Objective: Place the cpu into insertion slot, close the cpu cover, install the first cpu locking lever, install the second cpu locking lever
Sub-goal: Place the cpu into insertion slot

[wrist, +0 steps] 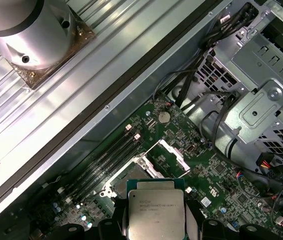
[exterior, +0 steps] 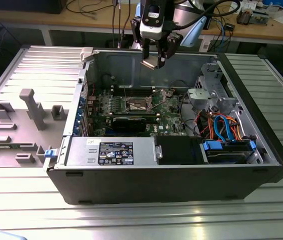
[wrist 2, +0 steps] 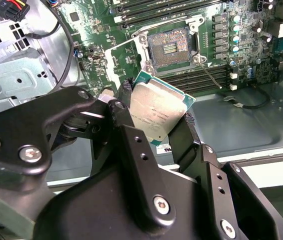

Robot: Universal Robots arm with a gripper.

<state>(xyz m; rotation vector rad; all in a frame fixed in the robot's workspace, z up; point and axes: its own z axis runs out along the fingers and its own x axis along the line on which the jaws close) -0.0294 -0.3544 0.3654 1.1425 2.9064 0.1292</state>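
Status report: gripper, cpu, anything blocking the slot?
Gripper shut on cpu, above the motherboard. Insertion slot bare, cpu cover swung open. Nothing blocking.

Black tool (wrist 2: 156, 117) (screwed links), silver arm (wrist: 26, 30)

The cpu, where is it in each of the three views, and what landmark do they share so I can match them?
Exterior view: the cpu hangs in the gripper above the open case.
Second wrist view: the cpu sits tilted in the gripper, short of the socket.
First wrist view: the cpu partly overlaps the socket.
Shared landmark: the insertion slot, empty.
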